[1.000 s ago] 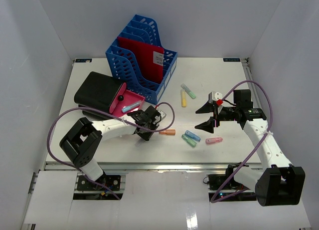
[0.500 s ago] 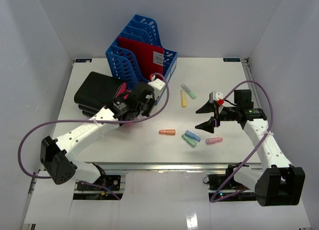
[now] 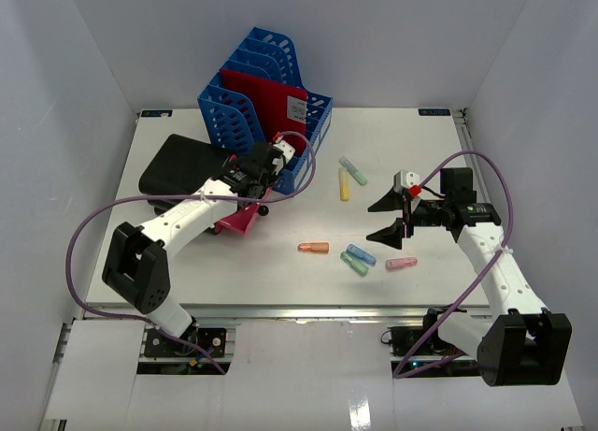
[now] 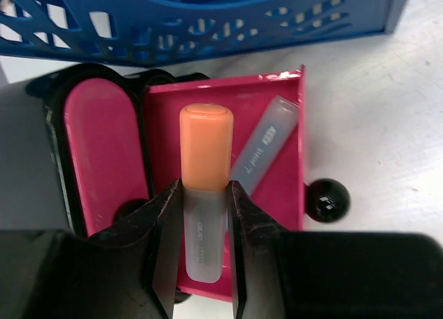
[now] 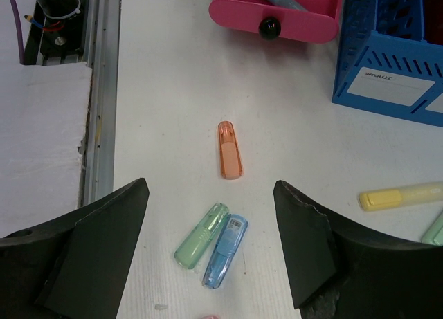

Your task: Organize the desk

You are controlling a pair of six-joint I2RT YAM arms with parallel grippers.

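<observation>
The white desk (image 3: 439, 150) holds loose highlighters: orange (image 3: 314, 248), green (image 3: 353, 264), blue (image 3: 361, 254), pink (image 3: 401, 263), yellow (image 3: 344, 184) and a pale green one (image 3: 353, 170). My left gripper (image 3: 250, 190) is shut on an orange-capped highlighter (image 4: 205, 146) and holds it just above the open pink drawer (image 4: 277, 111), where a blue-grey highlighter (image 4: 266, 146) lies. My right gripper (image 3: 391, 221) is open and empty, hovering over the green (image 5: 201, 234) and blue (image 5: 225, 251) highlighters, with the orange one (image 5: 230, 149) ahead of it.
A blue slotted file rack (image 3: 266, 85) with a red folder (image 3: 271, 108) stands at the back. A black box (image 3: 182, 165) sits left of it, with the pink drawer and its black knob (image 3: 264, 209) sticking out. The metal rail (image 3: 280, 311) runs along the front edge.
My left arm swung from the table near the loose orange highlighter up and back to the pink drawer. The right arm has not moved.
</observation>
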